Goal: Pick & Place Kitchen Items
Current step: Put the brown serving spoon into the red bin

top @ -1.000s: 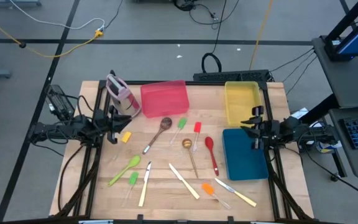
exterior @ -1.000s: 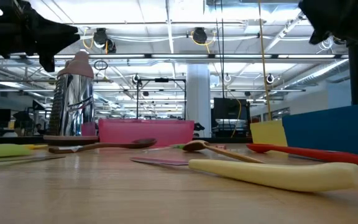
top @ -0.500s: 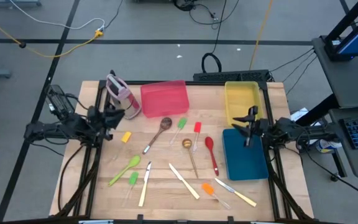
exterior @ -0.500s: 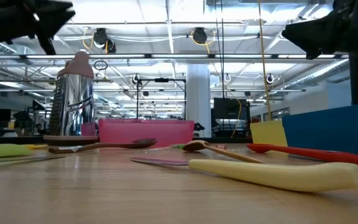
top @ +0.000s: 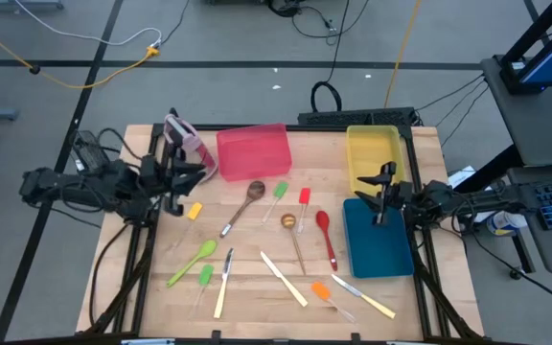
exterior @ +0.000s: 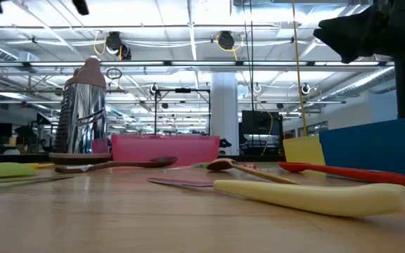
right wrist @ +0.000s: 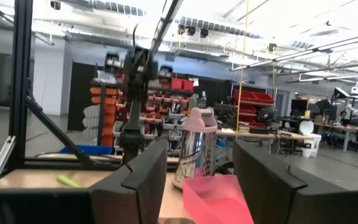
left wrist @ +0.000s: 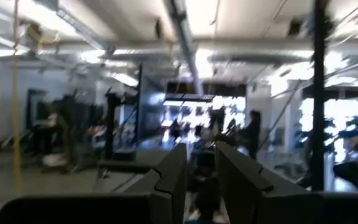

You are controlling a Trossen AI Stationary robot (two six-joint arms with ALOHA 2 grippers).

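Note:
The kitchen items lie flat on the wooden table [top: 257, 307]: a wooden spoon [top: 242, 206], a green spatula [top: 278, 192], a red spatula [top: 304, 198], a red spoon [top: 326, 235], a green spoon [top: 193, 261], cream-handled knives [top: 284, 278] and an orange spatula [top: 322, 290]. My left gripper [top: 175, 177] hovers high over the table's left part beside the pink-and-grey container [top: 188, 149]. In the left wrist view a narrow empty gap shows between its fingers [left wrist: 201, 171]. My right gripper [top: 383, 189] stands open above the blue tray's far edge, with nothing between its fingers [right wrist: 201, 174].
A red tray [top: 253, 150] sits at the back middle, a yellow tray [top: 373, 156] at the back right and a blue tray [top: 377, 240] in front of it. The upright container [exterior: 84, 112] stands at the back left. A cream knife [exterior: 308, 195] lies close to the low camera.
My left gripper has risen steeply, almost out of the top of the low view, and has rolled a little. My right gripper has shifted slightly toward the table's middle and tipped its fingers upward. Nothing on the table has moved.

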